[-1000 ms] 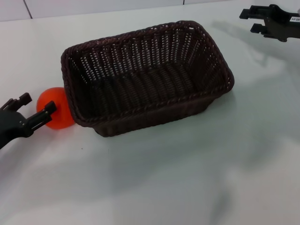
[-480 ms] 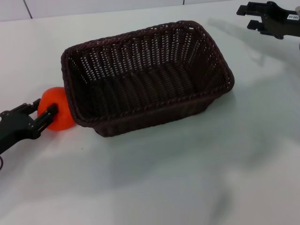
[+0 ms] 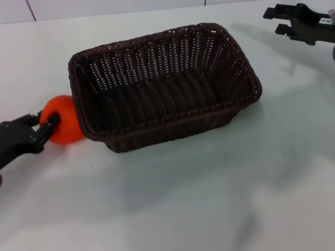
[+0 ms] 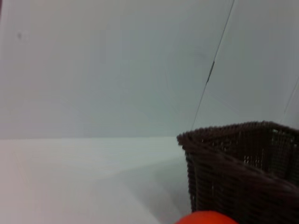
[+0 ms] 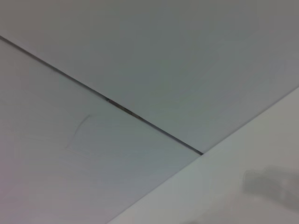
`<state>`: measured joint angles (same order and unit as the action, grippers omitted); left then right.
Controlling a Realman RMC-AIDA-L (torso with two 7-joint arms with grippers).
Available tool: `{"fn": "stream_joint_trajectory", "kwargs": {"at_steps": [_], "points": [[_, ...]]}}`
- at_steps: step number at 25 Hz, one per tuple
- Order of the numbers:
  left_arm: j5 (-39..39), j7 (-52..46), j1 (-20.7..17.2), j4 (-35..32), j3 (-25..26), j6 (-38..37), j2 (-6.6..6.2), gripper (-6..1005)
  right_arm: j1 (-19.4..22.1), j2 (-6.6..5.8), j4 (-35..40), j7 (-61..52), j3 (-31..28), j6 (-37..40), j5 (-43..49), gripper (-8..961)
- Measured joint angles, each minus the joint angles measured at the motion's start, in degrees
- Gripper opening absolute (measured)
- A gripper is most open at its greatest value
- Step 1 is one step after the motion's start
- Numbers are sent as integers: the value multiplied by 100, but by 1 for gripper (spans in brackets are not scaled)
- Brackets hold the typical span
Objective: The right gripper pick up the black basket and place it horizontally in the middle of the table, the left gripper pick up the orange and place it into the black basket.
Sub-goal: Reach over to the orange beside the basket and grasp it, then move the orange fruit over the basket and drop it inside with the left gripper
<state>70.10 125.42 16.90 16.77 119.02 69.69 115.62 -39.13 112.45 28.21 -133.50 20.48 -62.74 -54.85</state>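
Observation:
The black basket [image 3: 162, 89] stands upright in the middle of the white table [image 3: 209, 198], its long side running across the head view. The orange [image 3: 65, 125] rests on the table against the basket's left end. My left gripper [image 3: 47, 119] reaches in from the left, and its fingers [image 3: 52, 122] are closed on the orange's left side. In the left wrist view the top of the orange [image 4: 205, 218] and a corner of the basket [image 4: 238, 168] show. My right gripper [image 3: 276, 20] hovers open and empty at the far right, clear of the basket.
A wall with a dark seam [image 5: 117, 105] stands behind the table. Bare table surface lies in front of the basket and to its right.
My left gripper has moved in onto the orange and its fingers have narrowed around it. The right gripper has barely moved.

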Motion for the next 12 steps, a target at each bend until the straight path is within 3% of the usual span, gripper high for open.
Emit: {"fn": "stream_joint_trajectory", "kwargs": {"at_steps": [3, 7, 12], "points": [[-32, -1, -158, 197, 332, 246, 50, 267, 8, 10, 0, 9, -12, -3, 0, 661], [-39, -19, -372, 389, 1281, 645, 177, 226, 38, 29, 1, 87, 4, -36, -116, 660], [-43, -132, -387, 400, 2006, 1351, 237, 166, 59, 44, -2, 187, 20, -44, -220, 659]]}}
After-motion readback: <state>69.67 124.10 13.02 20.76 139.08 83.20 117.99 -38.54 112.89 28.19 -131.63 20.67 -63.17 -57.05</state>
